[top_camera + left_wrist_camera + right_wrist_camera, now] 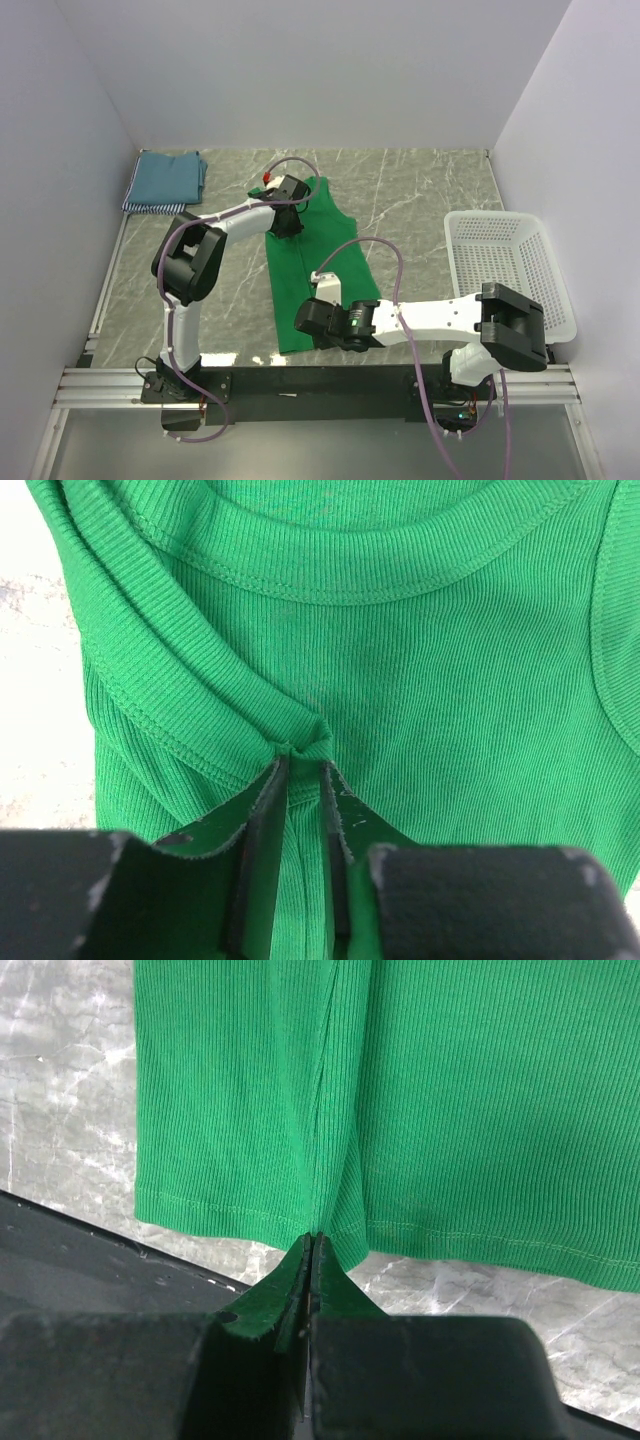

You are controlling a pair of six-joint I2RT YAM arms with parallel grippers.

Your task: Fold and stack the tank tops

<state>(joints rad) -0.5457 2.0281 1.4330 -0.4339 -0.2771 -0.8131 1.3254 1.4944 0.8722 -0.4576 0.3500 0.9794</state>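
bright green ribbed tank top [318,270]: spread mid-table | left gripper [303,770]: pinching its far neckline fold | right gripper [312,1245]: pinching its near hem | folded teal top [168,176]: far left

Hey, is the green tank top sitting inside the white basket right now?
No, the green tank top lies stretched out on the table between the two arms, apart from the white basket.

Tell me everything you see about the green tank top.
The green tank top is bright green ribbed knit, with stitched neckline and hem. It lies stretched out on the marble table, with a lengthwise fold, neckline far, hem near the arms. The left claw pinches a folded edge by the neckline; the right claw pinches the hem.
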